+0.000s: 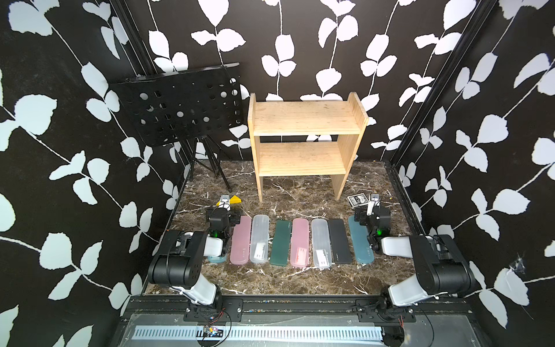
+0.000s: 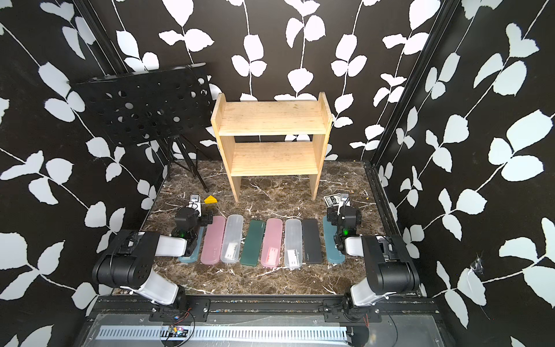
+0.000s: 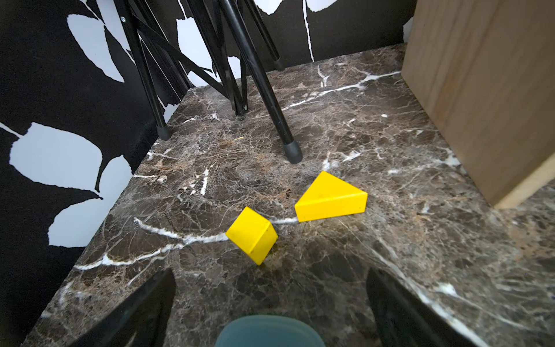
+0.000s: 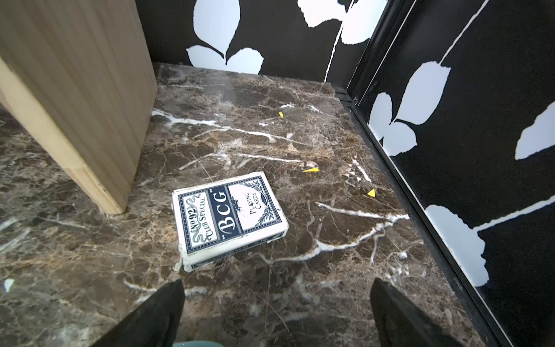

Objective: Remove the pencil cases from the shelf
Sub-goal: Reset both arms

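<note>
The pine shelf [image 1: 306, 120] stands at the back of the marble table, and both its tiers hold nothing in both top views. Several pencil cases lie side by side in a row in front of it: light blue [image 1: 216, 259], pink [image 1: 241, 240], clear [image 1: 259, 238], dark green [image 1: 281, 242], pink [image 1: 299, 242], clear [image 1: 321, 242], black [image 1: 339, 241], teal [image 1: 360, 240]. My left gripper [image 3: 269, 272] hangs open over the far end of the light blue case [image 3: 270, 330]. My right gripper [image 4: 277, 281] hangs open over the far end of the teal case. Neither holds anything.
A black perforated music stand [image 1: 180, 105] on tripod legs [image 3: 276, 105] fills the back left. Two yellow blocks [image 3: 330, 196] [image 3: 252, 234] lie ahead of the left gripper. A playing-card box [image 4: 229, 214] lies ahead of the right gripper, beside the shelf's side panel [image 4: 75, 99]. Patterned walls close in.
</note>
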